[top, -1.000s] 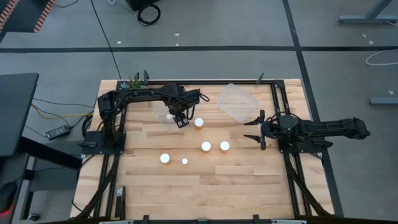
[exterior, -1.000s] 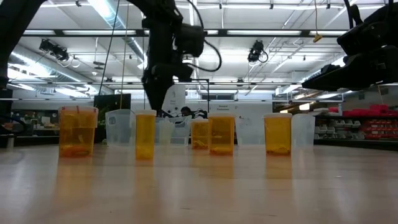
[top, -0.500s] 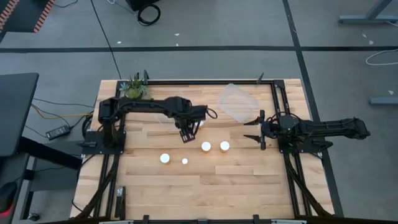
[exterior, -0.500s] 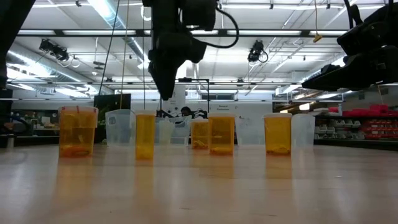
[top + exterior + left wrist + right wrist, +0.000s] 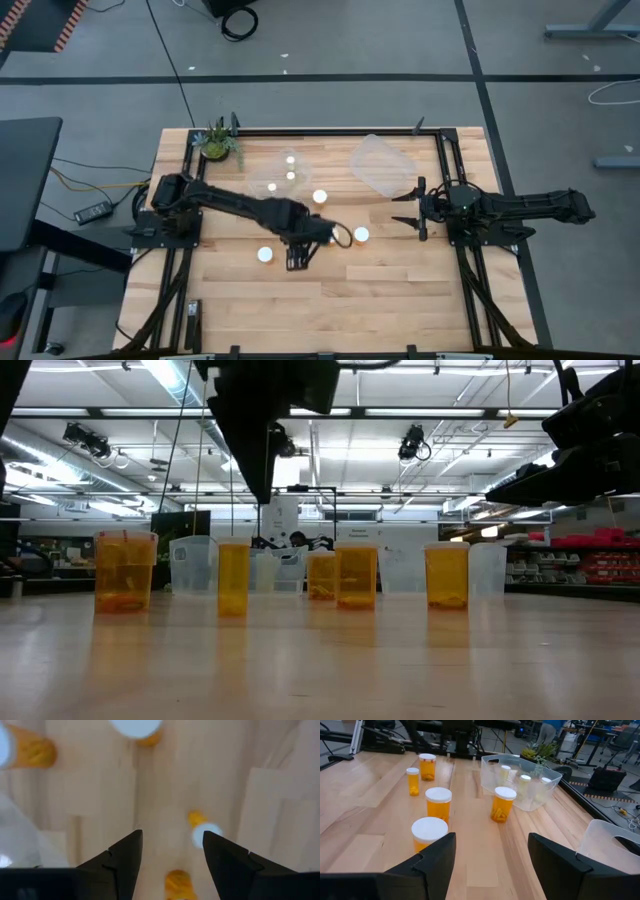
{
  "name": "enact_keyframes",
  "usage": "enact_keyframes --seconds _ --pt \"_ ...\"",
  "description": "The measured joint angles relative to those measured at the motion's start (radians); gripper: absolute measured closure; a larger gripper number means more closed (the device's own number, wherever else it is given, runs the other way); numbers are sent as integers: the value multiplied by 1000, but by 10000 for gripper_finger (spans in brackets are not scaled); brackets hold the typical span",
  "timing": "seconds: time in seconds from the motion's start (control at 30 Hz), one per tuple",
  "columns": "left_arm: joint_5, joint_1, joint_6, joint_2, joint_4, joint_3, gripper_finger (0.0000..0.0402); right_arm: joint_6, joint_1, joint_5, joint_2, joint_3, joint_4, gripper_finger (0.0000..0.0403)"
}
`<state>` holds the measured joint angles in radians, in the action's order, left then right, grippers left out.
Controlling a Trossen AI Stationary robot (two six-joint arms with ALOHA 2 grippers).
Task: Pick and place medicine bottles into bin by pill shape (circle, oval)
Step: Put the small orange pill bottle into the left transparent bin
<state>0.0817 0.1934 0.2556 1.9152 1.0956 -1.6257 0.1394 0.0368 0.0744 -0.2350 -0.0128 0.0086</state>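
Even overhead light falls on the tabletop (image 5: 400, 290) in the high view, bright and with only faint shadows under the arms. In the low view, long ceiling lamps (image 5: 170, 378) glare at the upper left of the frame, and the left arm (image 5: 262, 420) is a black silhouette against them; the orange bottles (image 5: 234, 577) glow translucent. The left wrist view is smeared with blur, its white caps (image 5: 206, 834) washed out. The right wrist view is sharp and well lit.
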Motion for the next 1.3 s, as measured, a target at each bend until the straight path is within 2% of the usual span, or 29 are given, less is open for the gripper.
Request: enact_keyframes --seconds 0.33,0.53,0.93,1.3 --pt "45 74 77 0 -100 0 182 0 0 0 0 0 0 148" --pt "68 101 119 0 -153 76 182 0 0 0 0 0 0 148" --pt "91 126 153 1 -274 181 181 0 0 0 0 0 0 148" --pt "91 125 152 1 -280 212 184 0 0 0 0 0 0 148"
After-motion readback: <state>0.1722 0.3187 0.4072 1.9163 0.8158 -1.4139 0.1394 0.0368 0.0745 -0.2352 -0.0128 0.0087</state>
